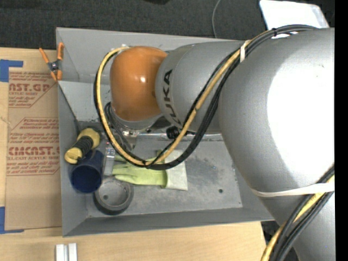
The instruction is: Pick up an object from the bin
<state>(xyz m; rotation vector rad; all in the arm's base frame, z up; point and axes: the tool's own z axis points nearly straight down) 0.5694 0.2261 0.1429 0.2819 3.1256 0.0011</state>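
Observation:
My gripper [128, 135] hangs below the orange wrist cover, low over the left part of the bin floor. Just below it lies a pale green cloth [148, 174], crumpled flat. To its left lies a yellow and black handle-shaped thing [82, 145], tilted toward the bin's left wall. A dark blue cup [87, 173] stands under that, its mouth facing up. A grey tape roll [113, 196] lies flat near the front left corner, touching the cup.
The arm and its cables cover the bin's right and back parts. The sloped left wall stands close to the yellow thing and the cup. Bare floor shows right of the cloth.

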